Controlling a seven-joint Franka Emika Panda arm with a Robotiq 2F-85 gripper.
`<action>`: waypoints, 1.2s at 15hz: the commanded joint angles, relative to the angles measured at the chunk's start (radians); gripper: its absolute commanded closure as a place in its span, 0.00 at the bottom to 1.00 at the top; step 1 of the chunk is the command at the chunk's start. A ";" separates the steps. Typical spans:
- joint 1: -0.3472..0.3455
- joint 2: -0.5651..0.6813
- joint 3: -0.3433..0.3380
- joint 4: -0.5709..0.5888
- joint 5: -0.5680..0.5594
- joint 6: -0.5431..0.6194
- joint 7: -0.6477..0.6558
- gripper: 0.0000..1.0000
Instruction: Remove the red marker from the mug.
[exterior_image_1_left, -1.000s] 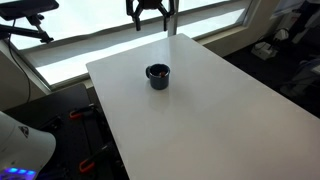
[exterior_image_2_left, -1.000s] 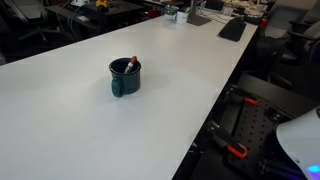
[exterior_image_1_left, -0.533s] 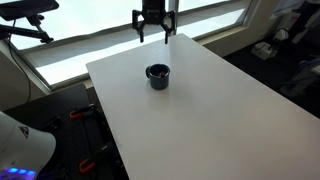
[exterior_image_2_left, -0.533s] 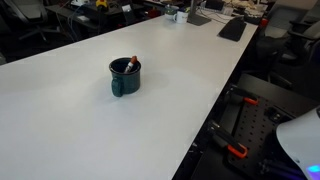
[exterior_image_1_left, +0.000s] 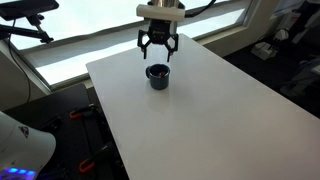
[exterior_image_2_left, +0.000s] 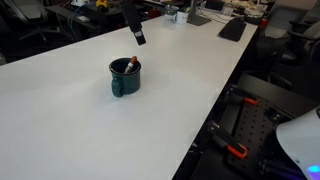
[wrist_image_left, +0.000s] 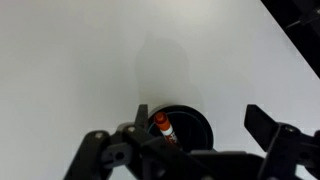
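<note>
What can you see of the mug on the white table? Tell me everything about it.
The mug is small, dark, nearly black, and cylindrical with a round open rim. It stands upright on the white table, well in from its edges. The red marker leans inside it, with its red end poking above the rim. Nothing else touches the mug. The open gripper hangs above it, apart from it.

marker (wrist_image_left: 161, 127) standing in mug (exterior_image_2_left: 122, 82), mug on table (exterior_image_1_left: 220, 110), gripper (exterior_image_1_left: 158, 57) above mug
</note>
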 joint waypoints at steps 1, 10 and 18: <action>-0.024 0.006 0.014 -0.013 -0.017 0.041 -0.070 0.02; -0.049 -0.014 0.016 -0.090 0.016 0.157 -0.200 0.00; -0.053 0.013 0.012 -0.085 0.034 0.182 -0.183 0.00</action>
